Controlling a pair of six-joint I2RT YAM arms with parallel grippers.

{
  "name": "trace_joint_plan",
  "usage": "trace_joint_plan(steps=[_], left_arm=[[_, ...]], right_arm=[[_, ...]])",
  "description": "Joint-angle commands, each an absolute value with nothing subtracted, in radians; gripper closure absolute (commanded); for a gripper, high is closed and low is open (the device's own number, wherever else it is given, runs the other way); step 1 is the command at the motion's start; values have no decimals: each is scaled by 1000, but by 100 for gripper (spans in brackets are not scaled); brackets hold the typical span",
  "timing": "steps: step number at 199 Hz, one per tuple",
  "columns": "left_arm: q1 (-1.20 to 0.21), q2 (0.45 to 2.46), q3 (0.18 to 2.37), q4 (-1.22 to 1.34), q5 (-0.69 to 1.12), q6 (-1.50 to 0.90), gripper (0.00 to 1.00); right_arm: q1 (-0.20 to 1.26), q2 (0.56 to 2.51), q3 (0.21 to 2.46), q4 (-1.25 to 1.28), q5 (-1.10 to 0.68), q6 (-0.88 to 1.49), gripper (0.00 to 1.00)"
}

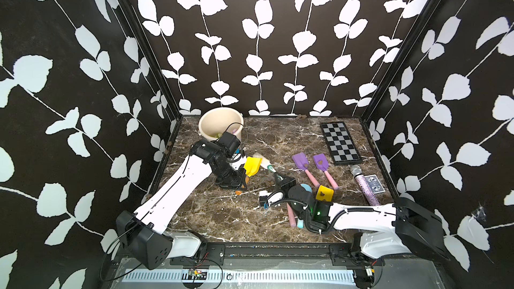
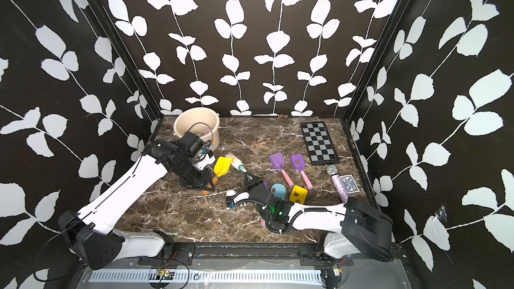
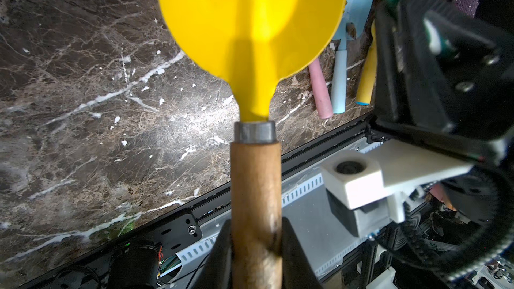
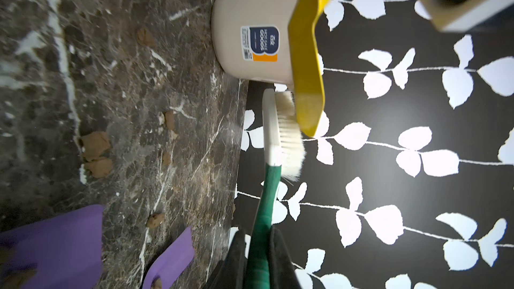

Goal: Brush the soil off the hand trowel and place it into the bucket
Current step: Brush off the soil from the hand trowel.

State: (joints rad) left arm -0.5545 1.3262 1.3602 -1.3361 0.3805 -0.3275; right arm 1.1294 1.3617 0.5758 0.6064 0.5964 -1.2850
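Observation:
A yellow hand trowel (image 1: pixel 252 165) with a wooden handle is held above the marble table, and my left gripper (image 3: pixel 256 241) is shut on that handle. No soil shows on its blade (image 3: pixel 250 23). My right gripper (image 4: pixel 258 246) is shut on the green handle of a white-bristled brush (image 4: pixel 286 134). The bristles lie against the blade's tip (image 4: pixel 307 107). The cream bucket (image 1: pixel 212 122) stands at the back left, just behind the left wrist, and both top views show it. Brown soil clumps (image 4: pixel 96 143) lie scattered on the table.
Two purple trowels (image 1: pixel 300 161) (image 1: pixel 319 161) with soil on them lie mid-right. A blue trowel (image 1: pixel 306 189) and another yellow one (image 1: pixel 325 193) lie by the right wrist. A chessboard (image 1: pixel 340 143), a glitter microphone (image 1: pixel 364 184) and a card deck (image 1: pixel 374 183) sit at the right.

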Motion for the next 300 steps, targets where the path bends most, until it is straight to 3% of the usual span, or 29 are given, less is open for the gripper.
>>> trace_joint_plan(steps=[1,29,51,82,143,224,300], left_arm=[[-552,1294,1352,-1333,356,-300,100],[-552,1278,1318,-1273,319,-288,100],[-552,1276,1270,-1208,335,-285,100],[-553,1281,1218,-1142,331,-287,100],[-553,1288,1154,-1072,309,-298,100],[-554,1296,1164,-1102,219,-244,100],[-556,1293,1169,-1114,207,-229,100]], right_arm=[[1091,1317,575,616,643,-1094,100],[1046,1258,625,420,609,-777,100],[960,1171,687,188,282,-430,100],[830,1132,719,175,-113,-1,100],[792,1235,822,197,-475,524,100],[785,1378,853,190,-541,699,100],[631,1344,820,174,-471,796,100]])
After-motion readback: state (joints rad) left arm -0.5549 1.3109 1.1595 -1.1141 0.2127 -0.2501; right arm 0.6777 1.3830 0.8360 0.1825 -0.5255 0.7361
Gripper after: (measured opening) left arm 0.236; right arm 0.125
